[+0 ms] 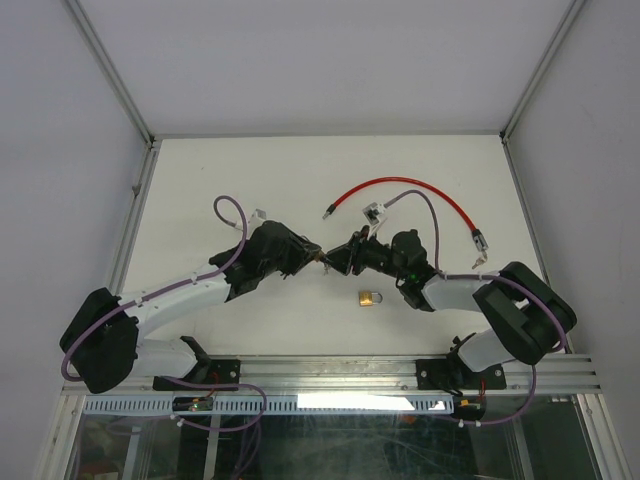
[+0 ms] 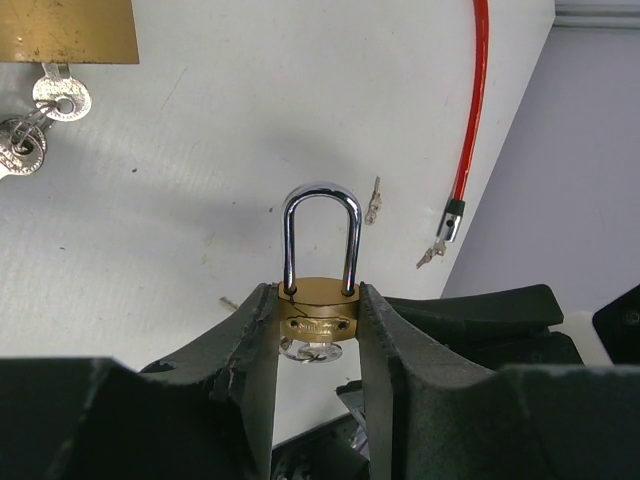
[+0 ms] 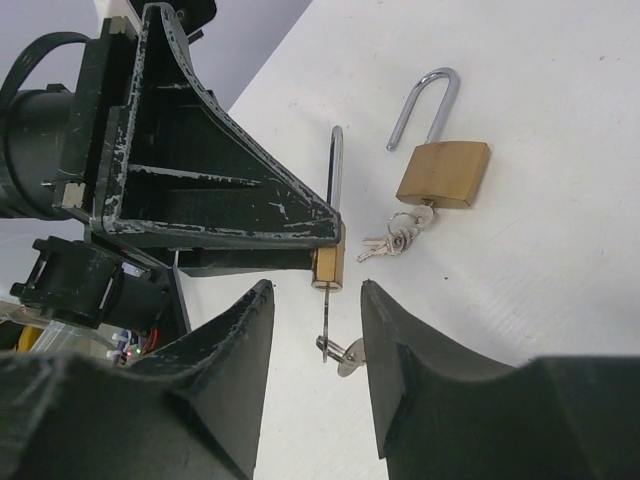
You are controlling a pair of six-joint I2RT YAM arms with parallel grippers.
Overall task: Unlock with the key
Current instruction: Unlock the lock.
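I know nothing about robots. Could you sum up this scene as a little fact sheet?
left pincer: shut on the small padlock, both shackle legs seated
key: in that padlock's keyhole
right pincer: open, straddling the key
second padlock: lying on the table, shackle open, keys beside it
red cable: lying farther back

top cam: fixed above and behind the arm bases, looks down on the whole table (image 1: 250, 170), far out.
left wrist cam: sits behind the left gripper (image 2: 318, 300), looks along its fingers, very close on the small padlock (image 2: 320, 322).
right wrist cam: sits behind the right gripper (image 3: 316, 292), faces the left gripper, close.
overlap: all three views catch the loose padlock (image 1: 370, 298); both wrist views share the small padlock; top and left wrist views share the red cable (image 1: 395, 181).
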